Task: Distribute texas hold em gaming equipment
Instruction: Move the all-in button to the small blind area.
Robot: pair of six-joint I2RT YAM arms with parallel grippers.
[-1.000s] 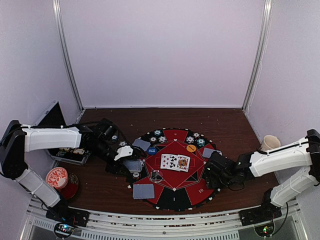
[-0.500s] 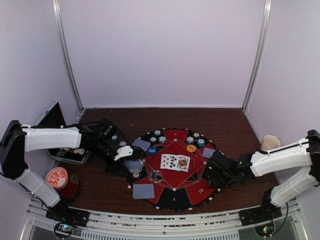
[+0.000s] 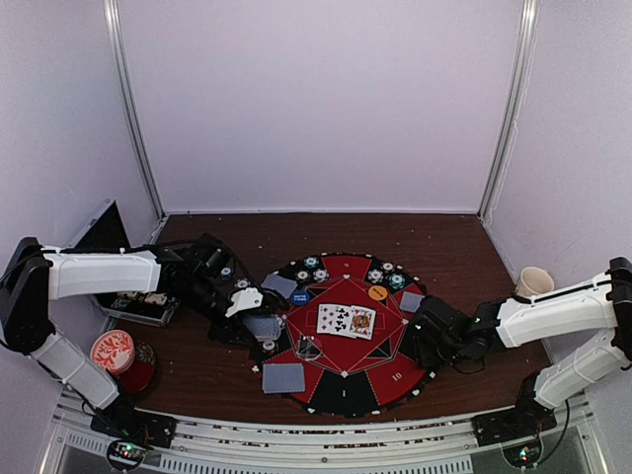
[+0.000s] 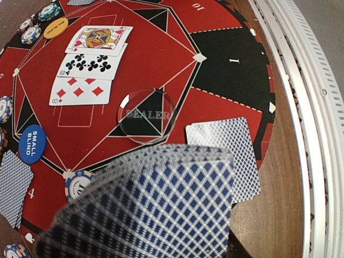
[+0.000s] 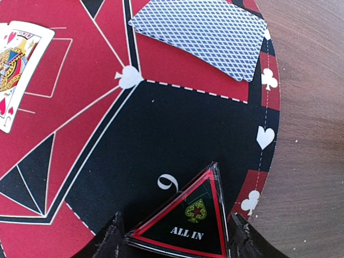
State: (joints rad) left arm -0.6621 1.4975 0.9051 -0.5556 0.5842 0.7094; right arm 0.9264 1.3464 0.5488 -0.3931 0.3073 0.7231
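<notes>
Your left fingers clench the card deck; square the right fingers on the ALL IN triangle, though I cannot tell whether they grip it.

A dark brown wooden table sits inside a small booth. Plain pale lilac panels form the back wall, left wall and right wall, joined at the rear corners by slim metal posts. A ribbed silver rail runs along the table's near edge. The light is soft and even.
</notes>
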